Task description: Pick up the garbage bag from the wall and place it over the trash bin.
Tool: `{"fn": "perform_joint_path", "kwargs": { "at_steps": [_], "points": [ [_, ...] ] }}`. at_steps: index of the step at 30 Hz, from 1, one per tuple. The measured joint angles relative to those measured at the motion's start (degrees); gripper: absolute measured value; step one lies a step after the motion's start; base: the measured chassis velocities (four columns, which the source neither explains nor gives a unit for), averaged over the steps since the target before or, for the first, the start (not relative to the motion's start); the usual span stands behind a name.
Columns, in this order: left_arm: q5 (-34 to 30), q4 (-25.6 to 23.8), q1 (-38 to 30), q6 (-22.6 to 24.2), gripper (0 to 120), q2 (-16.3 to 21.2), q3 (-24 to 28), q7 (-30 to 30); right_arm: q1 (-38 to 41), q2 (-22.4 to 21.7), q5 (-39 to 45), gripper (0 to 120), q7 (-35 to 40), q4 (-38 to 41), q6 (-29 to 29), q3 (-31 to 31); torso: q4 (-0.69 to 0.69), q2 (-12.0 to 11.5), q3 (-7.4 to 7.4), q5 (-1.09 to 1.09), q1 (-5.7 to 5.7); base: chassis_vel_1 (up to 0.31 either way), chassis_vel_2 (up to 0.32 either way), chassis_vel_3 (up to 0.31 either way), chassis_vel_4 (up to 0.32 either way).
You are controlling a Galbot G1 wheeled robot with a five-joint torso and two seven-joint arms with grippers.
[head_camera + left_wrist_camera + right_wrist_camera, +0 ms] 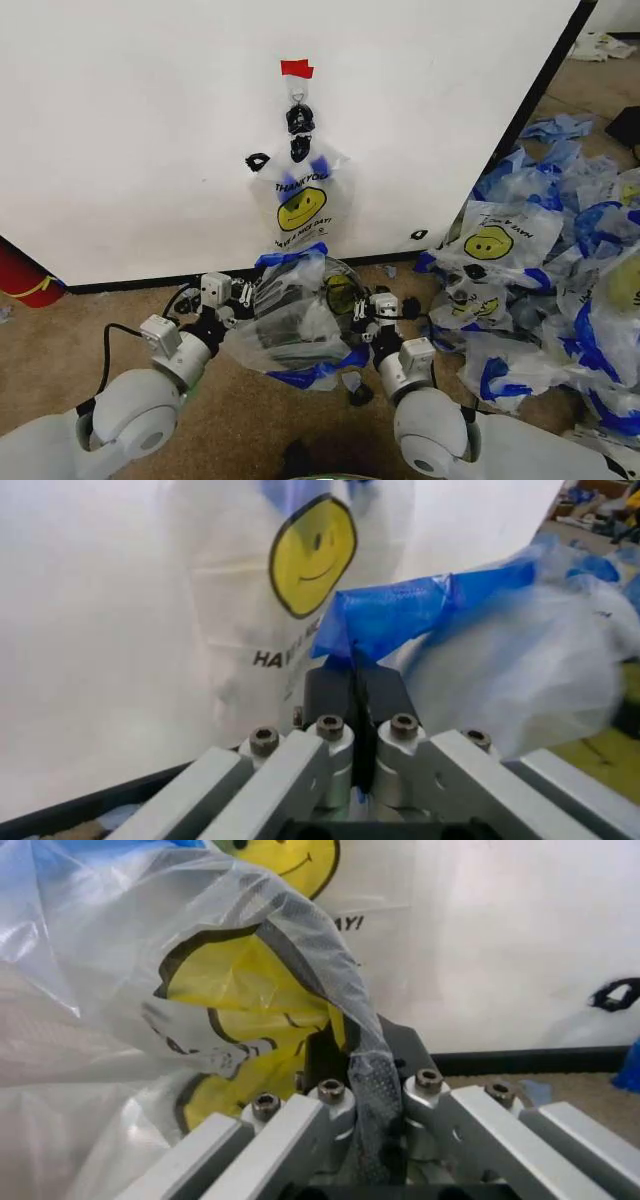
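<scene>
1. The wall (pixel 120 130) is seen as one white panel with a black edge; one red tape strip (pixel 296 68) sits at the hook.
2. A pile of matching bags (pixel 560 290) lies on the floor right of the wall; too tangled to be counted.
3. One spare bag (pixel 302 203) is left hanging on the wall under the hook, smiley facing out.
4. One bag (pixel 295 325) is held low in front of the wall, between the two arms, stretched open. Something dark is seen through the film; the bin is judged to be under it, not confirmed.
5. The left pincer (pixel 232 296) is clamped on the bag's blue edge; in the left wrist view the blue film (pixel 400 615) is pinched between closed jaws.
6. The right pincer (pixel 368 308) is clamped on the opposite side; in the right wrist view clear film with the yellow print (pixel 240 990) is pinched between closed jaws.
7. Step in hand, as judged: the pick is done, the mouth is being spread for placing.
8. Next move, as judged: both edges to be kept apart and level, the mouth lowered around the rim evenly. Thin film; a tear or slip is likely if pulled unevenly.
9. Small black scraps (pixel 258 160) are stuck to the wall; three or four are made out.
</scene>
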Motion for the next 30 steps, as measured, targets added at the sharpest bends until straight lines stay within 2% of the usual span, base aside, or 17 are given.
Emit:
{"fn": "perform_joint_path", "kwargs": {
  "at_steps": [18, 30],
  "points": [
    [-0.3, 4.4, 0.0, -1.6, 0, 0.0, 0.6, 1.2, -5.6, -2.7, 0.1, 0, -4.8, 3.5, 3.3, 5.7, 0.0, 0.0, 0.0, 0.0, 0.0, 0.0, 0.0, 0.0, 0.0],
    [-0.2, 5.9, 1.1, -2.8, 0, -2.1, 1.6, 1.6, -7.8, -3.4, 2.4, 0, -6.7, 5.6, 5.1, 10.3, 0.0, 0.0, 0.0, 0.0, 0.0, 0.0, 0.0, 0.0, 0.0]
  ]
}}
